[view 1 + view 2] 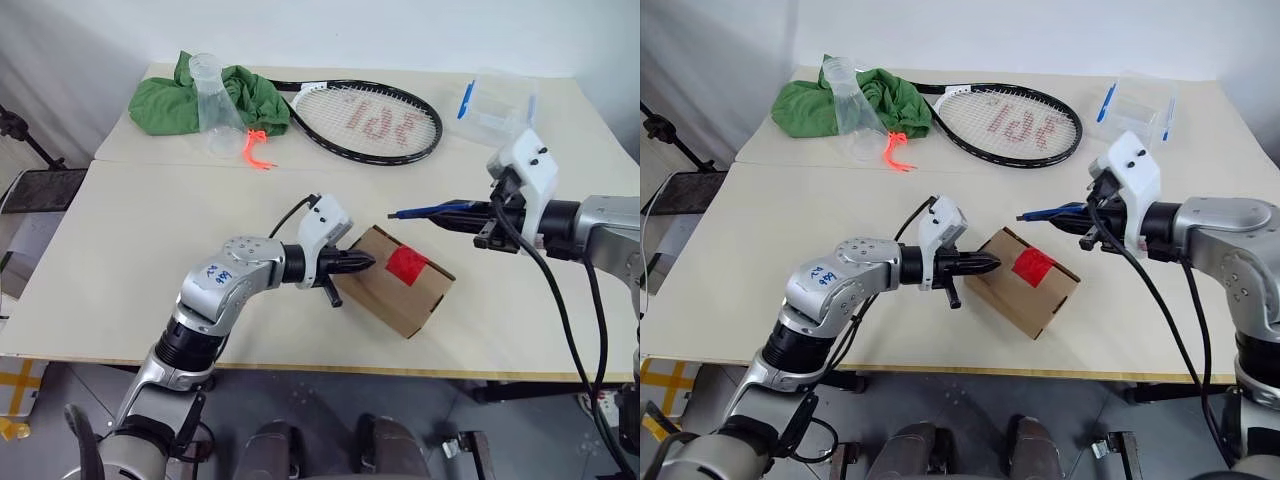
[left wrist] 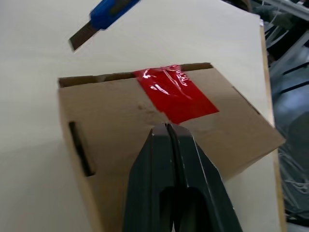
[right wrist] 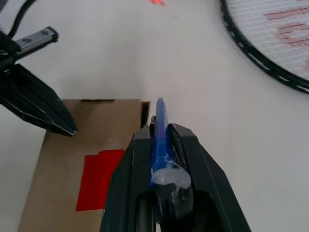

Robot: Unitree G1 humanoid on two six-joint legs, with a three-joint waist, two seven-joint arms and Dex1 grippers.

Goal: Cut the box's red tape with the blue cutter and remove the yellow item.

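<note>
While the box point(image 1: 404, 283) lies closed near the front edge of the counter point(image 1: 150, 260), my head views show the red tape point(image 1: 406, 264) whole across its top seam, so no cut is made yet. My left gripper point(image 1: 366, 263) has its fingers pressed together, with the tips at the box's top face just beside the tape; I judge it is steadying the box, though I cannot tell how firmly it bears on the cardboard. My right gripper point(image 1: 487, 216) is pinching the blue cutter point(image 1: 432, 211), which hangs in the air above and beyond the box, its tip pointing toward my left side. Farther back from the box lie a racket point(image 1: 365, 122), a green cloth point(image 1: 190, 100) with a clear cup point(image 1: 214, 95), an orange cord point(image 1: 256, 148) and a clear container point(image 1: 497, 108).

From my left wrist, the shut fingers point(image 2: 166, 159) reach to the near end of the tape. The cutter's blade point(image 2: 82, 36) floats beyond the box's far edge, apart from it.

From my right wrist, the cutter sits clamped between my fingers point(image 3: 140, 179), pointing past the box's corner, with the tape off to one side below.

I see nothing of the yellow item, so presumably it sits inside the box. Left to do: bring the blade down, slit the tape, open the flaps and lift the item out.
</note>
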